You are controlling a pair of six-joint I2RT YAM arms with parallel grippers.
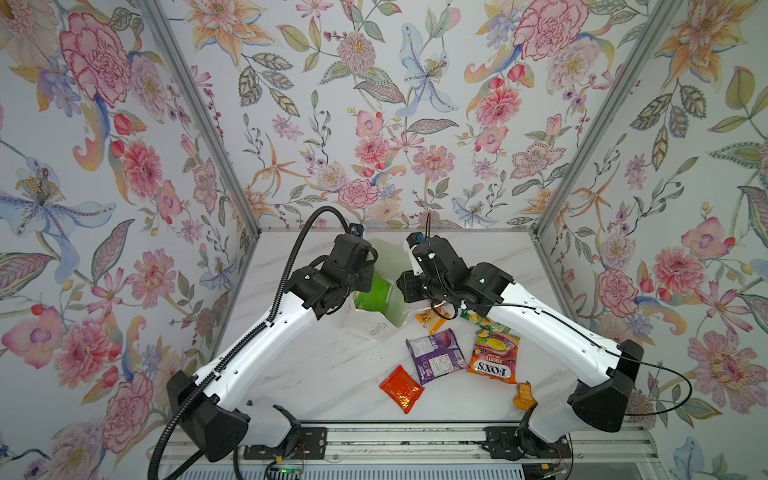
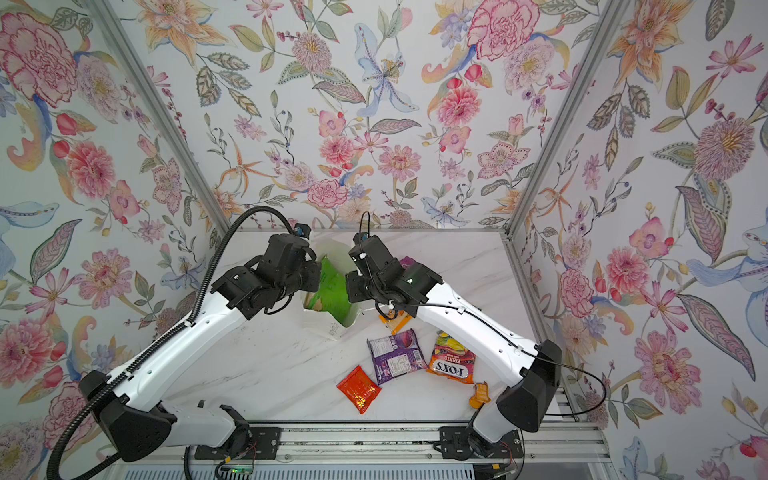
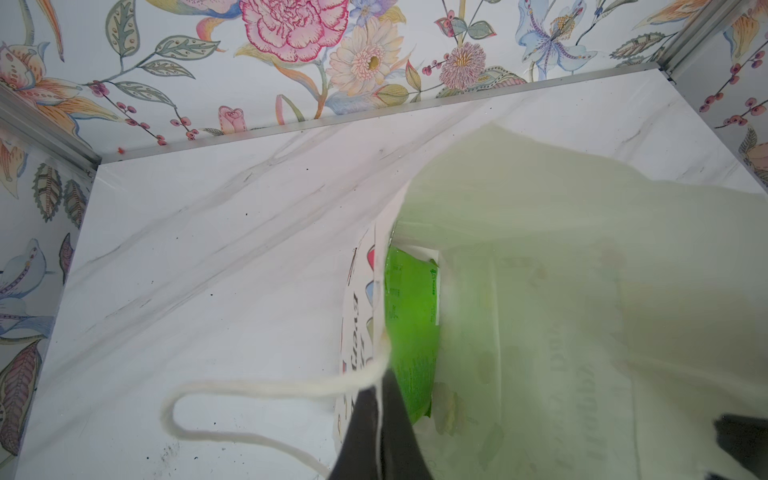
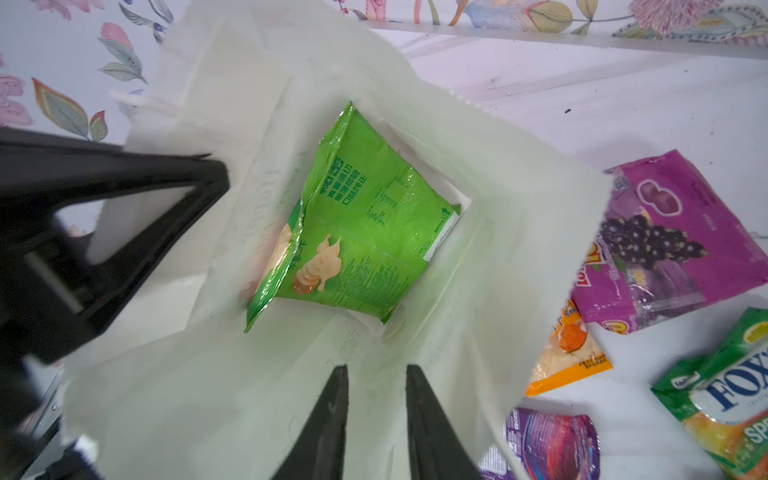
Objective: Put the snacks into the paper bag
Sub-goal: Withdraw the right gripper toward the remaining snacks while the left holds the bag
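White thin paper sits between the closed jaws of the left gripper: it pinches the rim of the white paper carrier bag, close to where a white cord handle loops out. The bag stands at the back middle of the white marble-pattern tabletop with its mouth facing up. One glossy green chips bag lies at the bottom of it. The right gripper hangs over the mouth, its jaws a narrow gap apart with nothing between them. The other snacks lie on the table beside the bag, toward the front right: a magenta grape-print packet, a flat purple packet, an orange FOX'S candy bag, a green FOX'S candy bag, a red-orange foil pack and two small orange sachets. All of them look light, and their film is probably crinkly and slippery, so it may slide out of a weak pinch. The flat ones lie close to the table, so I think the best hold is on a crimped end seam or a raised wrinkle. The bag paper looks soft and will likely sag shut if the rim is let go.
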